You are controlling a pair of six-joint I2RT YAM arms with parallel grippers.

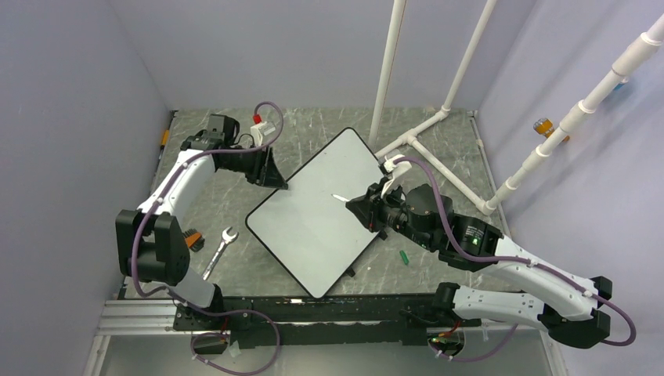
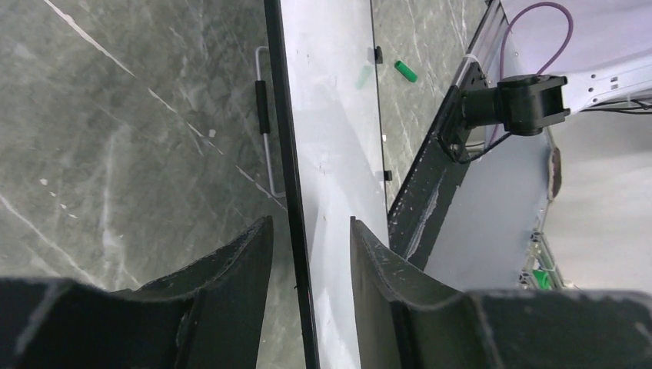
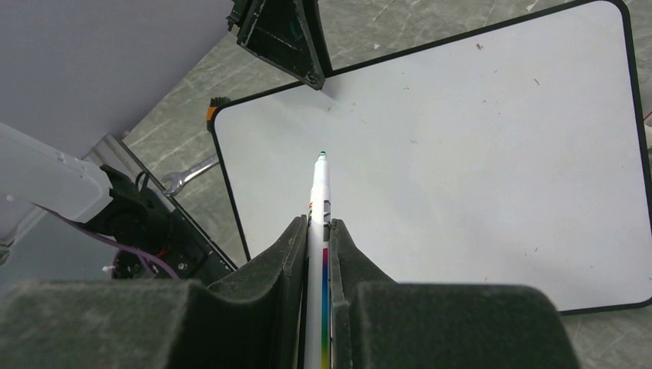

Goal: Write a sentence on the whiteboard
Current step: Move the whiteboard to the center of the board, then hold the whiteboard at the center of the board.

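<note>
Currently the right gripper [image 3: 316, 231] is pinching a marker [image 3: 318, 200] over the blank whiteboard [image 1: 313, 227]; left gripper [image 2: 307, 254] is straddling its far-left edge, contact unclear. Next: lowering the tip.

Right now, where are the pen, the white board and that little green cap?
Marker [image 3: 320, 192]: right wrist view, white barrel above the right hand's fingers.
Whiteboard [image 1: 313, 227]: top view, bare white face.
Green cap [image 1: 404, 257]: top view, middle of cap on table.

whiteboard [image 1: 313, 215] face open; wrench [image 1: 220, 251], pipes [image 1: 438, 117] flank.
</note>
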